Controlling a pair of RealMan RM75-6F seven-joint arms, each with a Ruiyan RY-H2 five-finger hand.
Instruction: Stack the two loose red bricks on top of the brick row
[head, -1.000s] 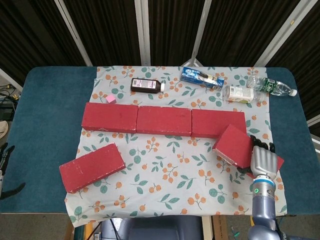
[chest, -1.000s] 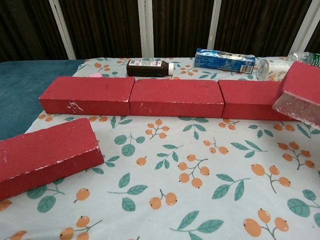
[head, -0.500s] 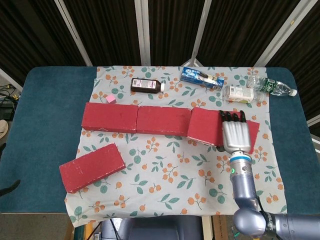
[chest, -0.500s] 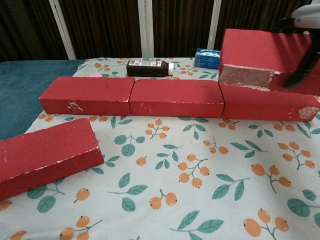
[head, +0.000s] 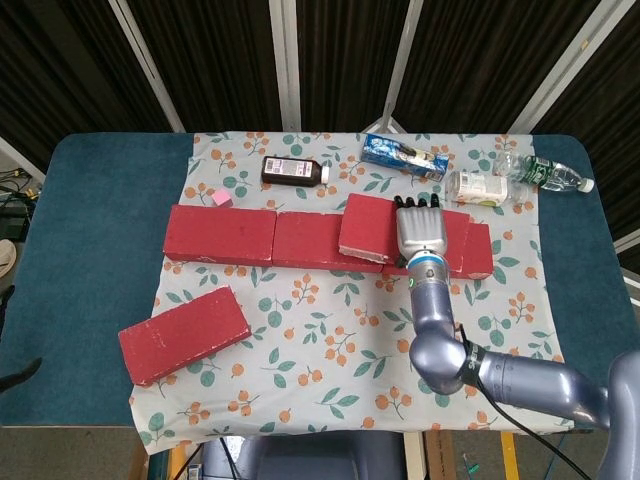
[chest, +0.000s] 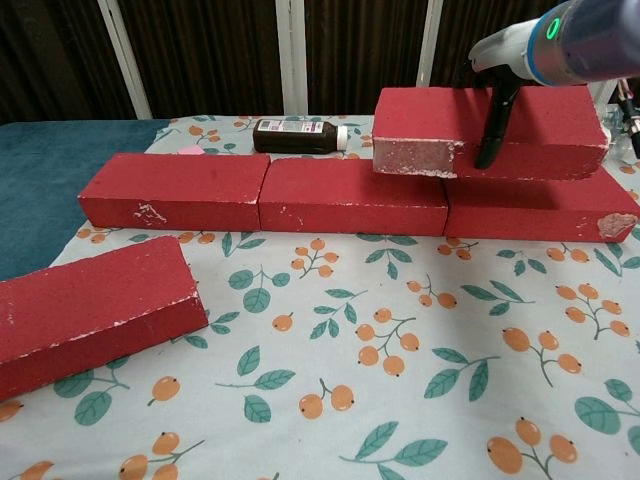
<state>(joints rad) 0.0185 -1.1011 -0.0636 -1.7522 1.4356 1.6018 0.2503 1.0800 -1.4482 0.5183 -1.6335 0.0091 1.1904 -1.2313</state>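
Right hand (head: 420, 232) grips the carried brick (chest: 432, 130) across its width, sitting over the row (head: 275, 240) at the middle/right joint. Likely rigid, heavy, gritty: keep the mid-length grasp. In the last half second it moved left along the row. Second brick (head: 184, 334) on desk, untouched.
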